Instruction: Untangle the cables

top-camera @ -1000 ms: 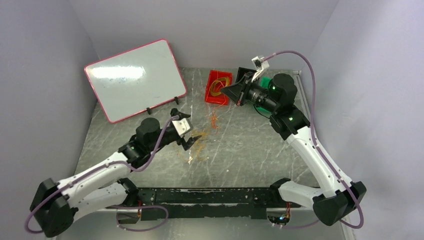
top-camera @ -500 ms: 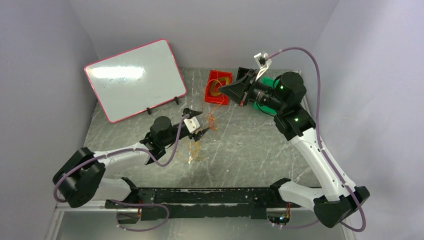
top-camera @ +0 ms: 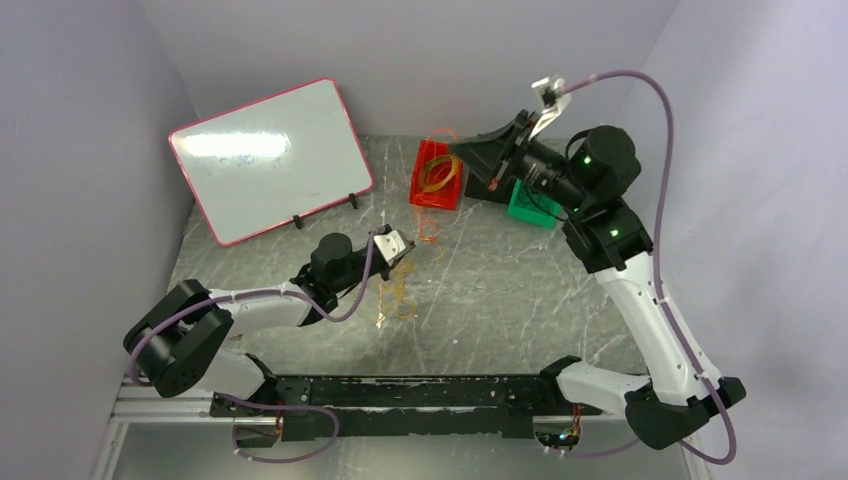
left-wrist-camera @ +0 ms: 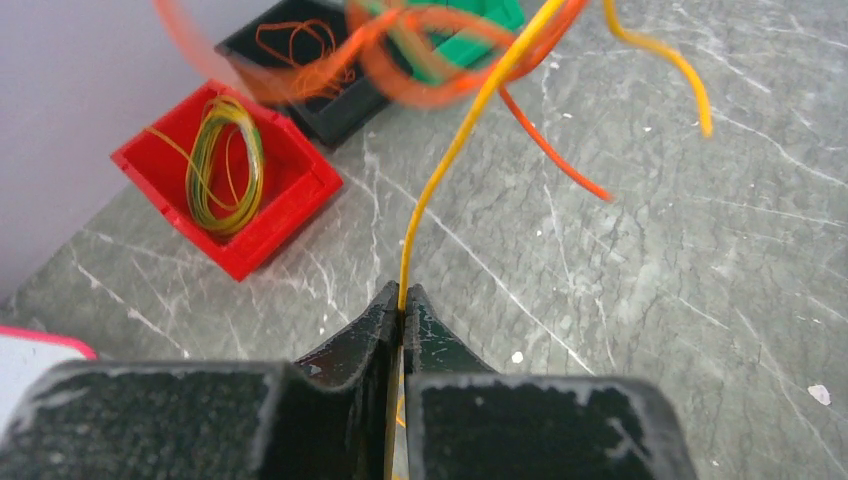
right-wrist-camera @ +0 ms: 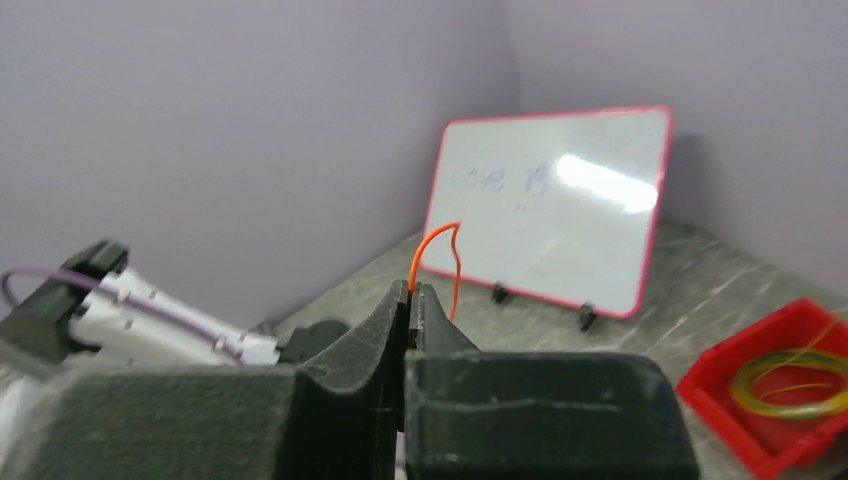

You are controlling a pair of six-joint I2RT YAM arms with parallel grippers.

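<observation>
While left gripper (left-wrist-camera: pixel 402 300) pinched yellow wire (left-wrist-camera: pixel 452 150) at centre of overhead view, right gripper (right-wrist-camera: pixel 411 292), upper right, pinched orange wire (right-wrist-camera: pixel 436 238). Loose cables (top-camera: pixel 393 295) lay on table (top-camera: pixel 520 300) just below left gripper; yellow coil (left-wrist-camera: pixel 225 165) sat in red tray (left-wrist-camera: pixel 275 235).

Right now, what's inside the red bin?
One coil of yellow-green cable lies flat in the red bin. Nothing else shows on the bare floor around it. The strip of floor directly under the coil is covered, so that part can't be checked.
</observation>
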